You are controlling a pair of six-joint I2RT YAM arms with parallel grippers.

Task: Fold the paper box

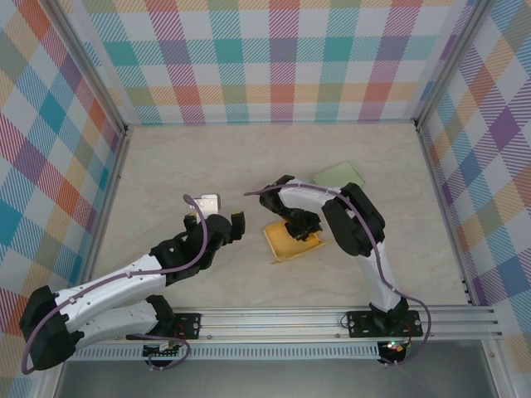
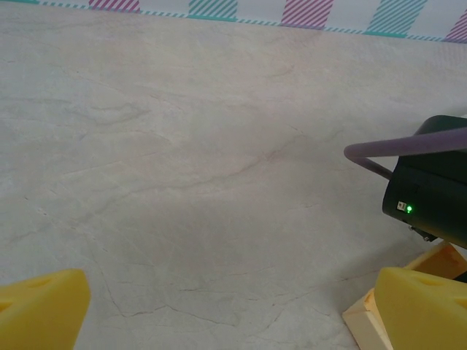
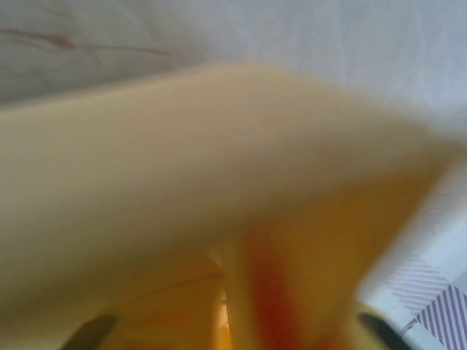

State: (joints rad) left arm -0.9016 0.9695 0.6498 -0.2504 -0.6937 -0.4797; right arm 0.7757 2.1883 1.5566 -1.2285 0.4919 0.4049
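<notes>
Yellow paper box [image 1: 292, 245] lying flat-bottomed near the middle of the marble-patterned table [image 1: 182, 166], just in front of a green sheet [image 1: 340, 174] that lies apart from it toward the back wall. Over the far edge of the box, the right gripper [image 1: 300, 224] is lowered onto it; in the right wrist view the paper [image 3: 219, 182] sits blurred against the lens, so it cannot be told whether the jaws are apart or clamped on a flap. To the left of the box and clear of it, the left gripper [image 1: 226, 225] is spread fully wide and holds nothing. In the left wrist view its yellow fingertips [image 2: 40, 306] frame bare tabletop, with a pale corner of the box [image 2: 357, 321] at lower right
</notes>
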